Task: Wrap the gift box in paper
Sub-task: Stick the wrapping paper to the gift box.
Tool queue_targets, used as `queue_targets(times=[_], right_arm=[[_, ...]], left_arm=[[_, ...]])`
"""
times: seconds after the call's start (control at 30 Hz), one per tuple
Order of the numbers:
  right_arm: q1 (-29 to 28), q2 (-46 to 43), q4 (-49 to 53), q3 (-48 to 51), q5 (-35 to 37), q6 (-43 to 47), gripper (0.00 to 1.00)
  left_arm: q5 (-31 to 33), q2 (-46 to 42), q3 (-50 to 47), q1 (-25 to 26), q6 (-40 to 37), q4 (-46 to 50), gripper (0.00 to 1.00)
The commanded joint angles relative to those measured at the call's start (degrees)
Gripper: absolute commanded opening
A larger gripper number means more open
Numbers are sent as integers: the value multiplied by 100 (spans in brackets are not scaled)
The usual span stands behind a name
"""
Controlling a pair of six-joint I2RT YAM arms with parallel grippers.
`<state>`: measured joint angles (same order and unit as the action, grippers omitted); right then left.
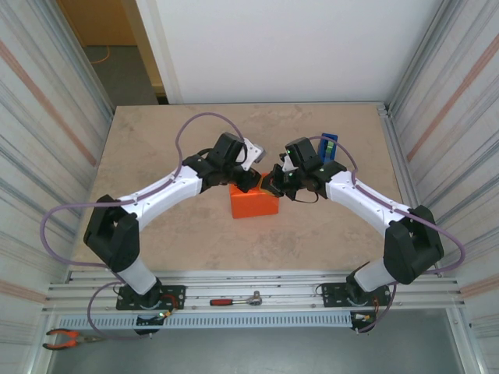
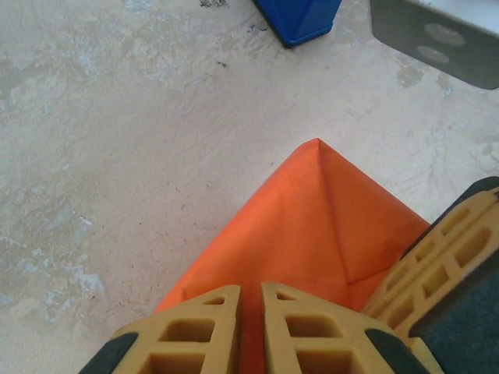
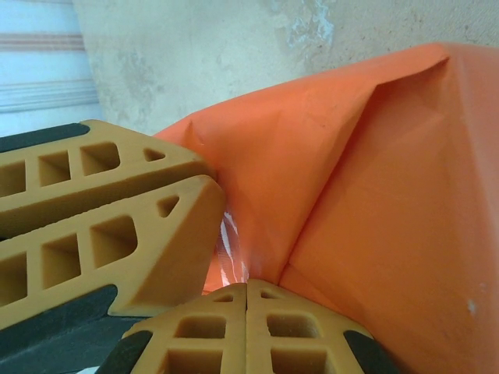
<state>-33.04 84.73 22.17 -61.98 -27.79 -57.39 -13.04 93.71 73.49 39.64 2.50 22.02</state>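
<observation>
Left wrist view: left gripper (image 2: 251, 294) is slightly open over paper (image 2: 312, 218) folded over gift box (image 1: 255, 205).

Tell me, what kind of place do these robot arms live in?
Probably a robot workshop booth: striped cloth walls on both sides, robot arms bolted to metal rails, and pliers and a ratchet lying near them.

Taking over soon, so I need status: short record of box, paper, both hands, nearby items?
box: orange, middle of table
paper: triangular flap pointing toward dispenser
left hand: slightly open over paper at box's far edge
right hand: shut, beside left hand, at the paper
dispenser: blue, far right, clear of box
</observation>
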Motion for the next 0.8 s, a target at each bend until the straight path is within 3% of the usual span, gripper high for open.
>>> queue_targets(times=[0.0, 0.37, 0.77], right_arm=[[-133, 326, 771, 384, 390, 8, 0], [-133, 325, 710, 388, 370, -1, 0], [-149, 302, 661, 434, 362, -18, 0]], left_arm=[[334, 42, -35, 18, -197, 157, 16], [89, -542, 88, 18, -370, 460, 21], [-133, -803, -366, 148, -390, 450, 21]])
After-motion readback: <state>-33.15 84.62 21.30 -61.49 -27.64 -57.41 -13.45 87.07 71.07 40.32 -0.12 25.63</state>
